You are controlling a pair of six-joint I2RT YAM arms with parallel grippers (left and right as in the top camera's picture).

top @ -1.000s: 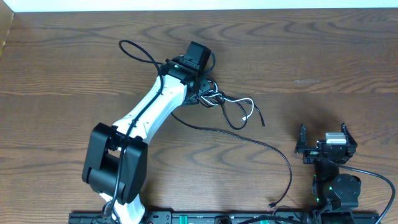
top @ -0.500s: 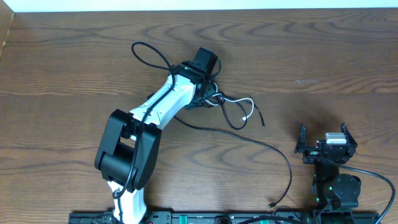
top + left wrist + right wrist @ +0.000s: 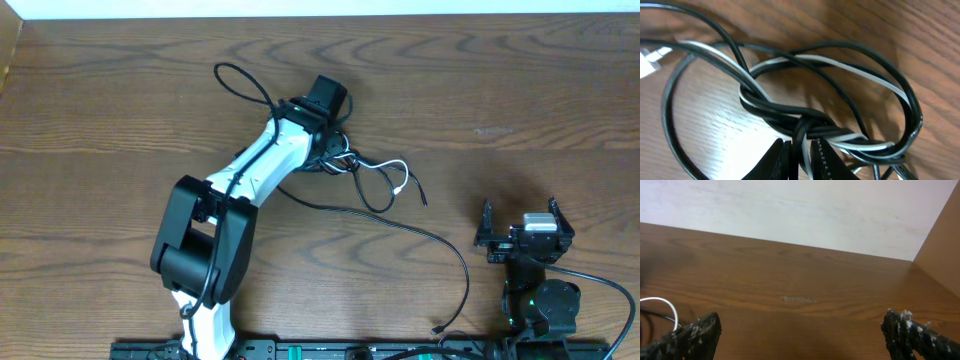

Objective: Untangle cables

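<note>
The left gripper [image 3: 801, 152] is pinching one strand of the black cables [image 3: 770, 107] just below the knot. There they are looping with the white cable [image 3: 845, 64], lying on the wooden table [image 3: 920, 30].

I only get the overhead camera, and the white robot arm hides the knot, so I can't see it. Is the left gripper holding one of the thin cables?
Observer: Yes. In the left wrist view, the left gripper is pinched on a thin black cord right below the knot.
Operator: Is the white one stuck in there too?
Observer: Yes. The thin white cord runs through the same tight bundle, close beside the fingers.
Operator: What about the other gripper?
Observer: The right wrist view shows the right gripper wide open with only bare table between its fingers. A bit of the white loop shows at that view's left edge.
</note>
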